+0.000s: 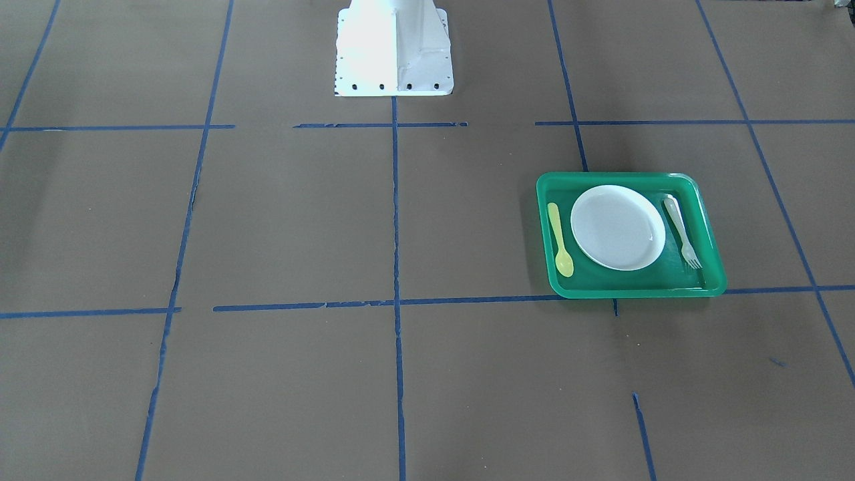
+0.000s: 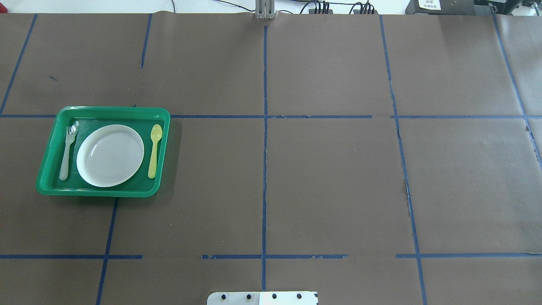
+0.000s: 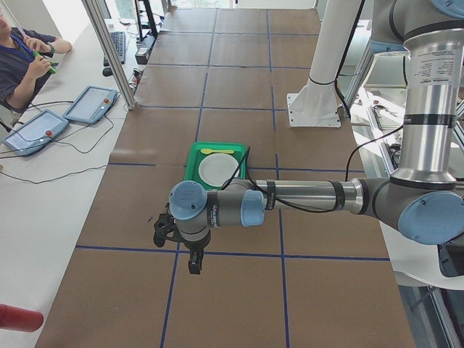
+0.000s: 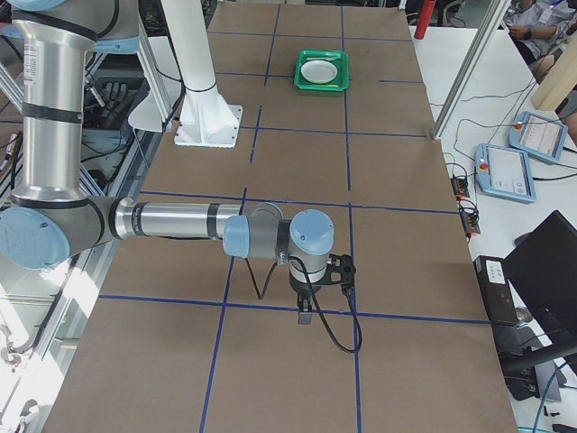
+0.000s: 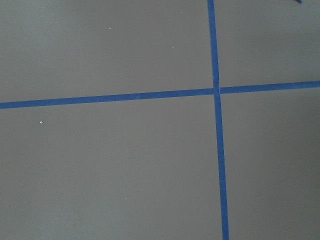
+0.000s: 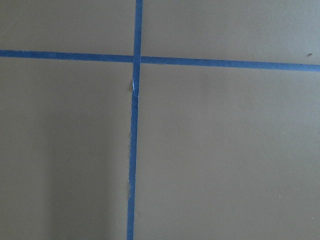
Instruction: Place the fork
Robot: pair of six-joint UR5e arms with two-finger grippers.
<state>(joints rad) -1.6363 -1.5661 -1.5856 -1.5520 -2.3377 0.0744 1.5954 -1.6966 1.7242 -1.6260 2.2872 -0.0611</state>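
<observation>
You see the small pale translucent plastic fork (image 2: pixel 67 152) lying in the green plastic tray (image 2: pixel 106 111) beside the round white plate (image 2: pixel 110 155). You cannot tell whether the left gripper (image 3: pixel 194 265) or right gripper (image 4: pixel 305 316) is open or closed.

place: robotics lab | evidence: blue-taped grid table (image 2: pixel 338 190), teach pendants (image 3: pixel 90 104), seated operator (image 3: pixel 18 65)

Silver arms (image 3: pixel 304 194) w/ lt-blue joint caps (image 3: pixel 188 200), blk cables (image 4: pixel 360 336), white base (image 1: pixel 394 47)

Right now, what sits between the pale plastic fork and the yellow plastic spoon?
A round white plate in the green plastic tray, shown in the overhead view.
</observation>
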